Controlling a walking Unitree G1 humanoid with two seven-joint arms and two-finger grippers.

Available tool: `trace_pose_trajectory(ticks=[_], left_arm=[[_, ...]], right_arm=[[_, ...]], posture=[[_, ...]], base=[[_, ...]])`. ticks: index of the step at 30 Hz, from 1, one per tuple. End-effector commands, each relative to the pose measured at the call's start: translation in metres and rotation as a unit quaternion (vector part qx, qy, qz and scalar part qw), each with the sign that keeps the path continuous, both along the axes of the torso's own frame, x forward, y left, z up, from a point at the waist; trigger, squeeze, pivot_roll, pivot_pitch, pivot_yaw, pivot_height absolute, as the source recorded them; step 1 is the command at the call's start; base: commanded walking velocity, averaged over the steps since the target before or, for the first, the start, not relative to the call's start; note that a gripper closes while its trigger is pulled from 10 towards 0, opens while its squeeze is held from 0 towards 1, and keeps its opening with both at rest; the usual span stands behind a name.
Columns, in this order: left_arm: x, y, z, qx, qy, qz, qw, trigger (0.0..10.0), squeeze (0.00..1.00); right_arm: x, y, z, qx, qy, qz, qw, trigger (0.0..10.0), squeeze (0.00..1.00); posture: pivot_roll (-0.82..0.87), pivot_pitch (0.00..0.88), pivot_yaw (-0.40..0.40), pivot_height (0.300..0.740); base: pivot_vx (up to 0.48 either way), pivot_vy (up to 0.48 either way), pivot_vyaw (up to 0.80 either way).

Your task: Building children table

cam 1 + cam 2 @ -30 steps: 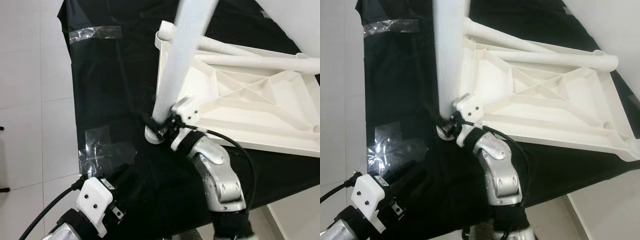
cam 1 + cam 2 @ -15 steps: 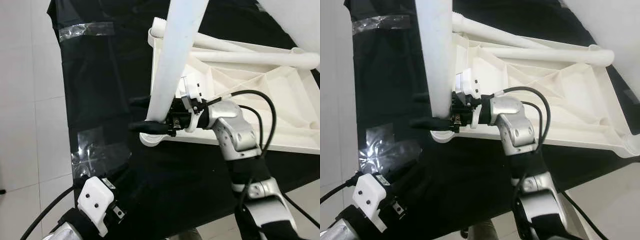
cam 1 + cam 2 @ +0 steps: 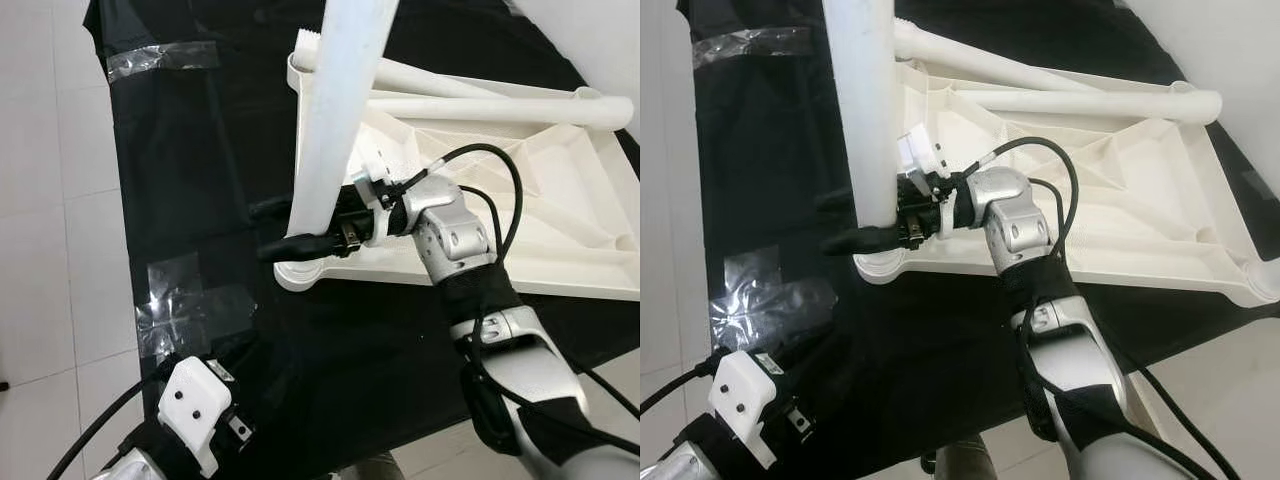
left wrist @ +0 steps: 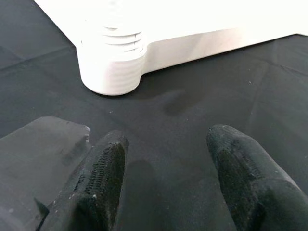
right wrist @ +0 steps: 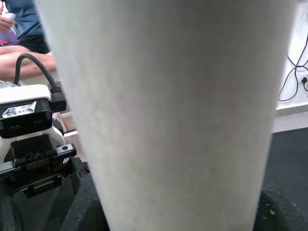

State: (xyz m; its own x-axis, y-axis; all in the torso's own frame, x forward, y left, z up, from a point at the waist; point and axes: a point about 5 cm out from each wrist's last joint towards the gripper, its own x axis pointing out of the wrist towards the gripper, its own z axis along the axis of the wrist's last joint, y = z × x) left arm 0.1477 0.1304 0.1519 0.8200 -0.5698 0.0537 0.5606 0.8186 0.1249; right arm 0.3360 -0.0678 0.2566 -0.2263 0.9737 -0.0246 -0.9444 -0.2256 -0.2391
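A white plastic tabletop (image 3: 520, 215) lies upside down on a black cloth (image 3: 200, 180). Two white legs (image 3: 500, 105) lie across its ribbed underside. My right gripper (image 3: 290, 228) is shut on a third white table leg (image 3: 335, 110), which it holds nearly upright with the lower end just above the near-left corner socket (image 3: 296, 276). In the right wrist view that leg (image 5: 168, 115) stands close between the fingers. My left gripper (image 4: 166, 139) hovers open and empty low over the cloth, a short way in front of the same ribbed socket (image 4: 111, 67).
The cloth covers a table on a white tile floor (image 3: 50, 250), with clear tape patches (image 3: 190, 300) near the socket and at the far left corner (image 3: 160, 60). The cloth's edge runs close to my left arm (image 3: 195, 410). A seated person (image 5: 19, 33) shows behind the leg.
My right wrist has turned and the forearm has swung right, so the fingers now reach leftward across the leg. The leg stays over the corner socket. The left arm has kept still.
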Motion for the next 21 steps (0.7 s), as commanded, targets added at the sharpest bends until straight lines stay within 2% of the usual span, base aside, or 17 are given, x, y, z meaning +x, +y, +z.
trace_pose_trajectory(ticks=[1,2,3,4,6,7,8,9,10,11,12,13,14,15,16,19,21], left_arm=[[-0.005,-0.003,-0.003,-0.002,0.015,-0.004,1.0,10.0,0.0],[-0.005,-0.003,-0.003,-0.003,0.015,-0.004,1.0,10.0,0.0],[-0.006,-0.003,-0.002,-0.003,0.015,-0.004,1.0,10.0,0.0],[-0.006,-0.003,-0.002,-0.003,0.015,-0.004,1.0,10.0,0.0],[-0.006,-0.003,-0.002,-0.003,0.015,-0.005,1.0,10.0,0.0],[-0.006,-0.003,-0.002,-0.003,0.015,-0.005,1.0,10.0,0.0],[-0.007,-0.002,-0.001,-0.004,0.015,-0.006,1.0,10.0,0.0],[-0.007,-0.002,-0.001,-0.004,0.015,-0.006,1.0,10.0,0.0],[-0.007,-0.002,-0.001,-0.004,0.015,-0.006,1.0,10.0,0.0],[-0.007,-0.001,-0.001,-0.004,0.015,-0.007,1.0,10.0,0.0],[-0.007,-0.001,-0.001,-0.004,0.015,-0.007,1.0,10.0,0.0],[-0.007,0.0,-0.001,-0.003,0.016,-0.007,1.0,10.0,0.0],[-0.006,0.001,-0.002,-0.002,0.016,-0.007,1.0,10.0,0.0],[-0.006,0.001,-0.002,-0.002,0.016,-0.007,1.0,10.0,0.0],[-0.005,0.002,-0.003,-0.001,0.017,-0.008,1.0,10.0,0.0],[-0.004,0.002,-0.004,-0.001,0.017,-0.008,1.0,10.0,0.0],[-0.002,0.001,-0.005,0.0,0.015,-0.008,1.0,10.0,0.0]], right_arm=[[-0.001,-0.008,-0.015,0.013,0.038,-0.012,0.999,0.0,0.0],[-0.001,-0.01,-0.016,0.019,0.037,-0.022,0.999,0.0,0.0],[-0.001,-0.014,-0.02,0.031,0.035,-0.056,0.997,0.0,0.0],[-0.001,-0.014,-0.02,0.031,0.035,-0.056,0.997,0.0,0.0],[-0.001,-0.017,-0.031,0.057,0.036,-0.163,0.984,0.0,0.0],[-0.001,-0.017,-0.031,0.057,0.036,-0.163,0.984,0.0,0.0],[-0.003,-0.014,-0.039,0.069,0.044,-0.238,0.968,0.0,0.0],[-0.004,-0.012,-0.043,0.076,0.049,-0.284,0.955,0.0,0.0],[-0.004,-0.012,-0.043,0.076,0.049,-0.284,0.955,0.0,0.0],[-0.021,0.001,-0.063,0.085,0.073,-0.38,0.918,0.0,0.0],[-0.021,0.001,-0.063,0.085,0.073,-0.38,0.918,0.0,0.0],[-0.035,0.008,-0.076,0.087,0.087,-0.45,0.885,0.0,0.0],[-0.042,0.011,-0.082,0.092,0.099,-0.49,0.861,0.0,0.0],[-0.042,0.011,-0.082,0.092,0.099,-0.49,0.861,0.0,0.0],[-0.044,0.013,-0.083,0.095,0.1,-0.509,0.849,0.0,0.0],[-0.041,0.014,-0.082,0.097,0.099,-0.505,0.852,0.0,0.0],[-0.034,0.015,-0.078,0.099,0.087,-0.494,0.859,0.0,0.0]], posture=[[0.25,0.343,-0.155,0.74],[0.25,0.343,-0.155,0.74],[0.24,0.347,-0.157,0.74],[0.24,0.347,-0.157,0.74],[0.23,0.353,-0.163,0.74],[0.23,0.353,-0.163,0.74],[0.23,0.357,-0.169,0.74],[0.23,0.357,-0.169,0.74],[0.23,0.357,-0.169,0.74],[0.21,0.36,-0.164,0.74],[0.21,0.36,-0.164,0.74],[0.21,0.359,-0.158,0.74],[0.21,0.338,-0.155,0.74],[0.21,0.338,-0.155,0.74],[0.21,0.336,-0.156,0.74],[0.21,0.336,-0.161,0.74],[0.22,0.324,-0.171,0.74]], base=[[0.0,0.0,0.0],[0.0,0.0,0.0],[0.0,0.0,0.0],[0.0,0.0,0.0],[0.0,0.0,0.0],[0.0,0.0,0.0],[0.0,0.0,0.0],[0.0,0.0,0.0],[0.0,0.0,0.0],[0.0,0.0,0.0],[0.0,0.0,0.0],[0.0,0.0,0.0],[0.0,0.0,0.0],[0.0,0.0,0.0],[0.0,0.0,0.0],[0.0,0.0,0.0],[0.0,0.0,0.0]])
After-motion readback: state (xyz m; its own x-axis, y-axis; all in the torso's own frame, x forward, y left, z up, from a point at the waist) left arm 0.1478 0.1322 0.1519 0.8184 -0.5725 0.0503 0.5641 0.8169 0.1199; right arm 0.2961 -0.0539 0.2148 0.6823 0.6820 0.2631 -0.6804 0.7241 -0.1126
